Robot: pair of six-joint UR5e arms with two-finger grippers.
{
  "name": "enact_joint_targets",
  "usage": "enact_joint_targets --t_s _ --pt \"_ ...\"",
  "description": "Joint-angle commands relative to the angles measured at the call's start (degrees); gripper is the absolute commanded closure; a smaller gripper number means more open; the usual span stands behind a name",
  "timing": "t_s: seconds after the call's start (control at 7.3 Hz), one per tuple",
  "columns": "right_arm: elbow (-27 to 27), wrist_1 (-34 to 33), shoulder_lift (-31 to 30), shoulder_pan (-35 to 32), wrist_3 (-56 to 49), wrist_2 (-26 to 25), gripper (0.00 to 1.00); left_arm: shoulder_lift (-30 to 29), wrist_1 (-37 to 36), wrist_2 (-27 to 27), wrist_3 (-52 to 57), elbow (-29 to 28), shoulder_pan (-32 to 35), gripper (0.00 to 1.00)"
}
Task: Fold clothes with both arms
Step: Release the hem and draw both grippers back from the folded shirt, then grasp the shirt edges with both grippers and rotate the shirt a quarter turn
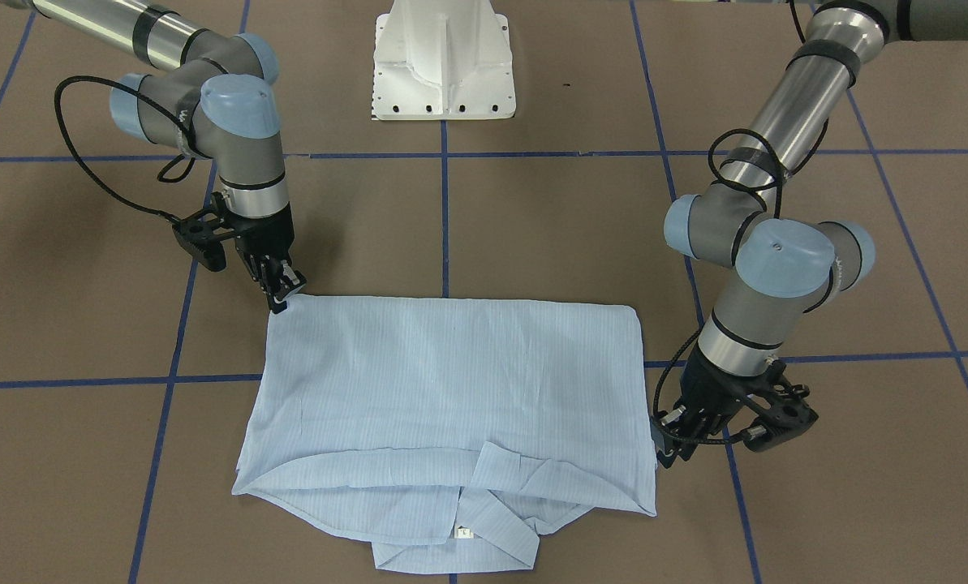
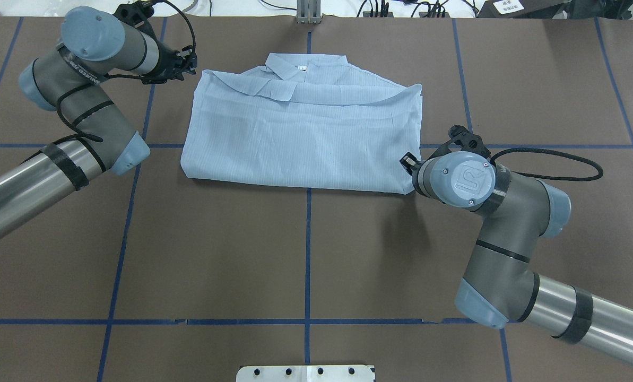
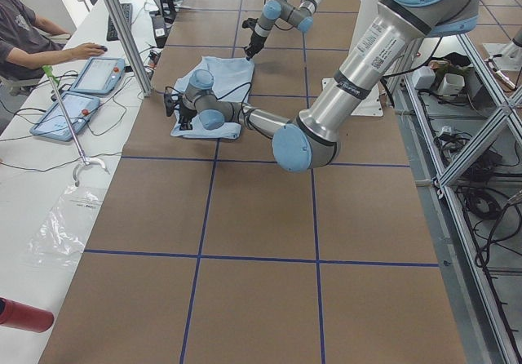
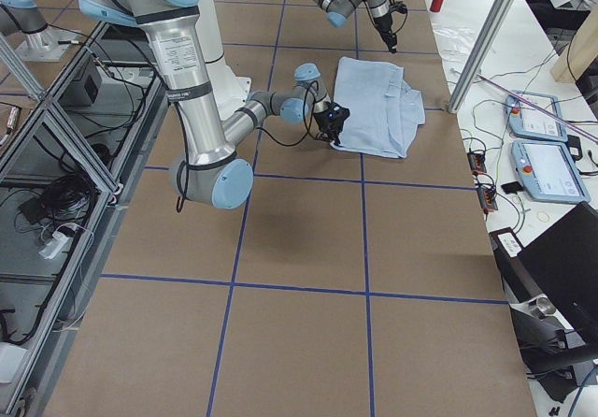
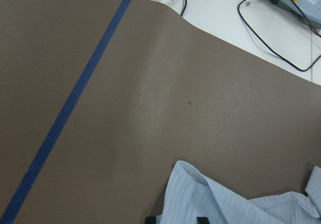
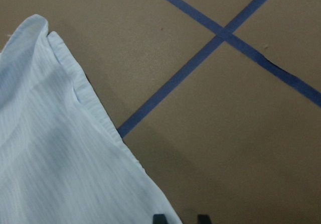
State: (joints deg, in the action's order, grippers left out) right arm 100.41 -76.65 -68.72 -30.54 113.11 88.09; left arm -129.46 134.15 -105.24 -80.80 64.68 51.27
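Observation:
The pale-blue striped shirt (image 1: 451, 381) lies folded flat on the brown table, with its collar and white label (image 1: 464, 533) on the side away from the robot. My left gripper (image 1: 664, 442) sits low at the shirt's collar-end side edge. In the left wrist view (image 5: 175, 219) its jaws stand part open with no cloth held between them. My right gripper (image 1: 285, 296) is at the shirt's corner nearest the robot. In the right wrist view (image 6: 180, 218) the shirt's edge (image 6: 60, 148) runs in between the narrow jaws. Both grippers also show in the overhead view: left (image 2: 191, 61), right (image 2: 407, 161).
The white pedestal base (image 1: 443, 65) stands at the robot's side of the table. Blue tape lines (image 2: 308, 254) cross the brown surface. Beyond the far edge are an aluminium post (image 3: 122, 29), tablets (image 3: 98, 74) and an operator (image 3: 24, 33).

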Motion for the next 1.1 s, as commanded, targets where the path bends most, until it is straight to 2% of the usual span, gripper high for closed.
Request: enact_joint_targets --t_s 0.0,0.14,0.41,0.55,0.69,0.82,0.96 --pt "5.91 -0.69 -1.84 0.22 0.61 2.52 1.0 3.48 -1.08 -0.66 -0.84 7.68 -1.34 0.62" --pt "11.34 -2.78 -5.68 2.92 1.14 2.61 1.0 8.13 -1.17 -3.54 -1.45 13.75 -4.22 0.62" --pt "19.18 -11.63 -7.04 10.81 3.49 2.61 1.0 9.05 -1.44 -5.93 -9.43 18.45 -5.91 0.62" --pt "23.48 -17.16 -7.13 16.42 4.91 2.7 1.0 11.31 -1.44 -5.94 -9.81 21.25 -7.66 0.62" --pt "25.87 -23.13 -6.78 22.83 6.66 2.87 1.0 14.29 -1.44 -5.94 -9.81 24.41 -8.81 0.62" --pt "26.33 -24.76 -6.69 27.85 8.16 2.88 1.0 16.06 -2.57 -5.94 -11.46 27.05 -10.47 0.61" --pt "26.42 -24.86 -7.04 31.47 8.78 2.88 1.0 16.17 -6.84 -5.51 -13.39 27.86 -12.93 0.57"
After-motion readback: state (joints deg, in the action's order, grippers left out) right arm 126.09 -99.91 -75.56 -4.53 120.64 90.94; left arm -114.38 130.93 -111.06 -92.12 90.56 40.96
